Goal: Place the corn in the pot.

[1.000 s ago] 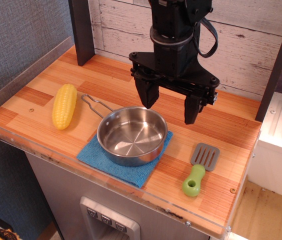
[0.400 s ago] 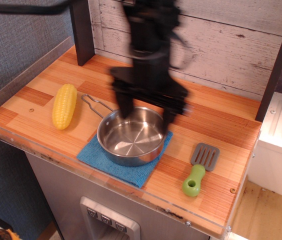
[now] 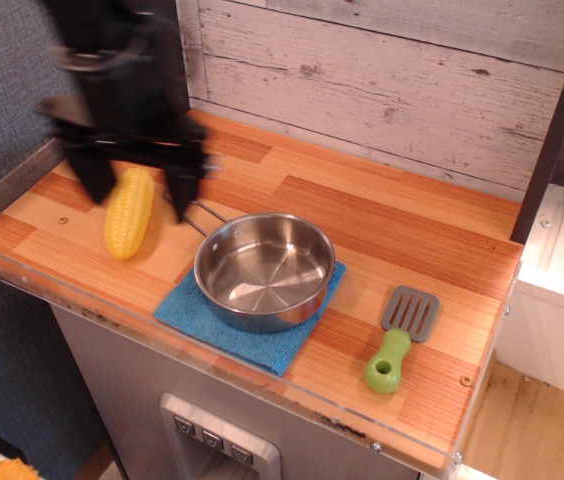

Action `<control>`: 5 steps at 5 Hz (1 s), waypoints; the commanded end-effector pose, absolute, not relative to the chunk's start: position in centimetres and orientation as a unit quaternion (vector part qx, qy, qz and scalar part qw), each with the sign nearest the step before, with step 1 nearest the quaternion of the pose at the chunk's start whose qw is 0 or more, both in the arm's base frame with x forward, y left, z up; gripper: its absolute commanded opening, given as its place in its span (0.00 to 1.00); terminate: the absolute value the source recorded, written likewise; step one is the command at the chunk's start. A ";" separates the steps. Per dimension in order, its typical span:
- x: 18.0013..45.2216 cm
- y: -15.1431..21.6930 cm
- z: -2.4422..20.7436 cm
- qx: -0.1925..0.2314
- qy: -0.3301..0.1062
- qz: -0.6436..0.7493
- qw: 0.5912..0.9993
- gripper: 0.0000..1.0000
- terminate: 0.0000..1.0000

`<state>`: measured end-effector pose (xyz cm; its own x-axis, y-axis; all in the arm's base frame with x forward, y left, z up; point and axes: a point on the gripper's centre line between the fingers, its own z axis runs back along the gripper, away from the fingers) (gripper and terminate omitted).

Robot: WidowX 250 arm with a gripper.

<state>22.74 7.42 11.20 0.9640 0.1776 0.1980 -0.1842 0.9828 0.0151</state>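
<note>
Lettering is showing nowhere legibly. Blurred black gripper [image 3: 134,190] is hanging jaws-down with jaws spread, straddling the far end of the yellow toy corn cob [image 3: 128,212], which is lying on the wooden counter [image 3: 402,225] beside the shiny steel pot [image 3: 263,270] on its blue cloth [image 3: 250,328].

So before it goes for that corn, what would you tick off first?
1. Gripper open: ok, the fingers are spread wide.
2. Fingers either side of the corn: ok roughly, though the arm is blurred.
3. Corn lying free on the counter, touching nothing: ok.
4. Pot empty and upright on the blue cloth: ok.
5. Pot handle away from the near finger: cannot tell, they look close.
6. Spatula out of the way: ok.
</note>
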 end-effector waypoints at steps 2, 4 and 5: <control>23.6 13.2 7.9 0.066 -0.069 0.138 0.986 1.00 0.00; 24.2 15.5 5.9 0.075 -0.051 0.152 0.984 1.00 0.00; 24.5 15.6 5.5 0.081 -0.048 0.161 0.982 1.00 0.00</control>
